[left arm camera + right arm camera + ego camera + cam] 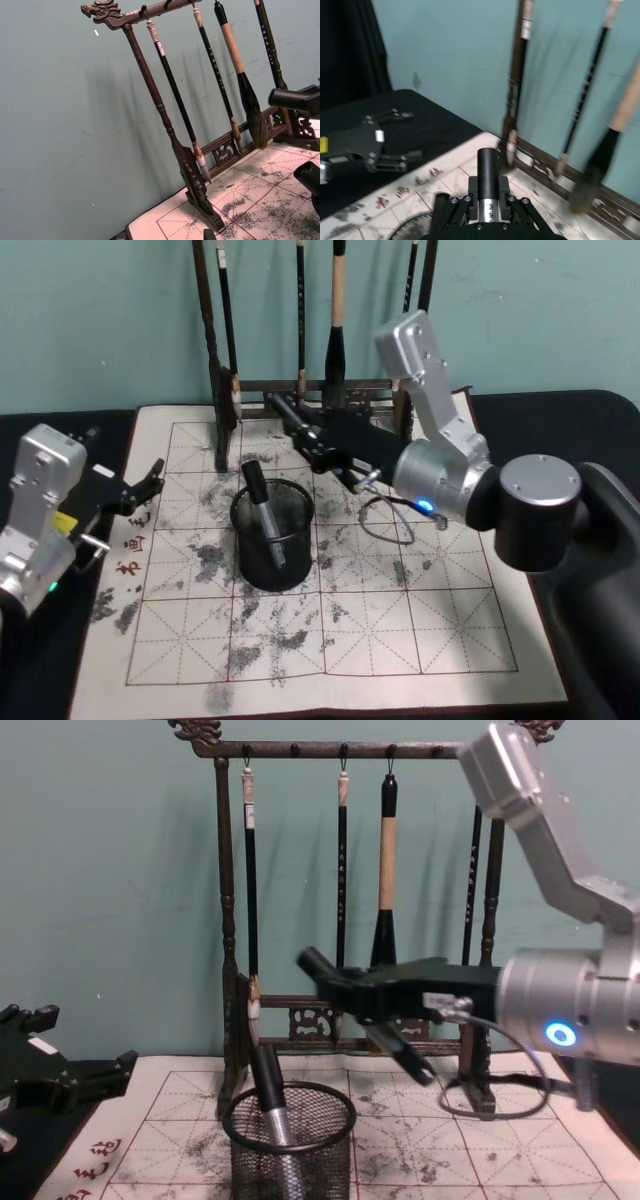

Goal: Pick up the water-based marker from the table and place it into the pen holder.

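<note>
Above the back half of the grid sheet [400, 640], my right gripper [322, 450] is clamped around the water-based marker [288, 415], which slants just behind the pen holder [262, 570]. I should bring it more upright over the rim before releasing. My left gripper [150, 483] rests spread wide at the sheet's left edge.

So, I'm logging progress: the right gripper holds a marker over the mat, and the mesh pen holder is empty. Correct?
Not quite: the pen holder is not empty. The head view shows a marker already leaning inside it. The right gripper does hold a second marker over the mat.
</note>
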